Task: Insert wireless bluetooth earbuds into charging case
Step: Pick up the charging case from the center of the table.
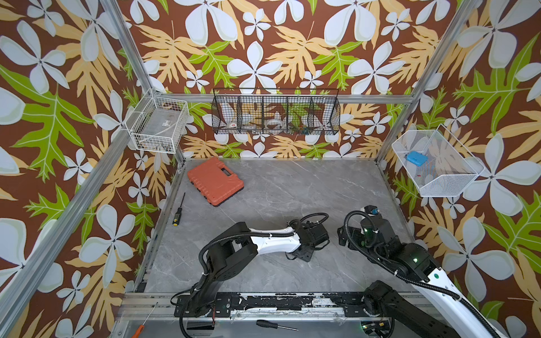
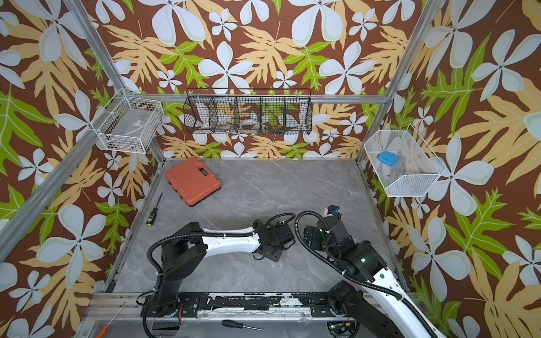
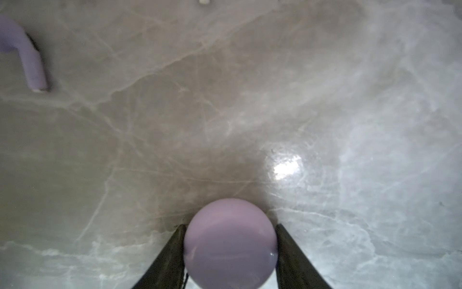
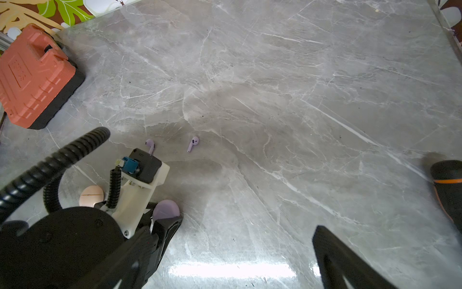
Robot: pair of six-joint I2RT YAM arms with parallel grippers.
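A round lavender charging case [image 3: 230, 244] rests on the grey marble table, and my left gripper [image 3: 230, 252] is shut on it, one black finger pressed to each side. The right wrist view shows the same case [image 4: 166, 209] under the left gripper's wrist, with a closed pale pink case [image 4: 91, 196] beside it. Two lavender earbuds [image 4: 193, 143] [image 4: 150, 145] lie loose on the table just beyond. One of them, an earbud [image 3: 27, 57], shows at the edge of the left wrist view. My right gripper [image 4: 237, 262] stands open and empty beside the left one. In both top views the arms hide cases and earbuds.
An orange tool case [image 1: 215, 181] lies at the table's back left with a screwdriver [image 1: 178, 210] near the left edge. Another black-and-orange handle [image 4: 447, 185] lies close to my right gripper. Wire baskets [image 1: 275, 112] hang on the walls. More screwdrivers [image 1: 275, 324] lie on the front rail.
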